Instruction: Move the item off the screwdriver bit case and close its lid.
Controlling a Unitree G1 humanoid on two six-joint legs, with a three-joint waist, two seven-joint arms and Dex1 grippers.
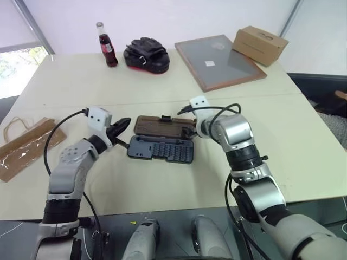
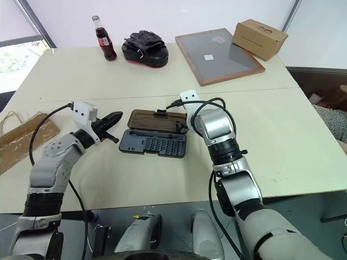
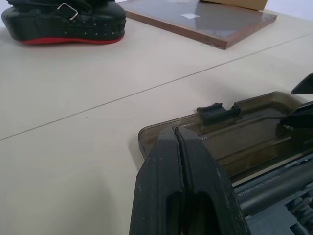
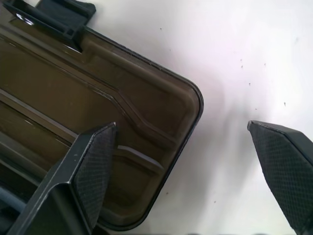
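1. Screwdriver bit case (image 1: pixel 161 148) lies open mid-table, its dark tray of bits nearer the robot and its smoky brown lid (image 1: pixel 162 125) folded flat on the far side.
2. Left gripper (image 1: pixel 120 129), fingers pressed together on nothing, hovers just beside the case's left end.
3. Right gripper (image 4: pixel 188 166) stands spread wide over the lid's right corner, one finger above the lid, the other over bare table.
4. Kraft paper bag (image 1: pixel 24 146) lies well left of the case, so that step looks done; closing remains.
5. Next, the lid's far edge needs lifting and swinging over the tray.
6. Beyond the case: cola bottle (image 1: pixel 107 45), label unreadable; cardboard box (image 1: pixel 260 44), no legible writing.
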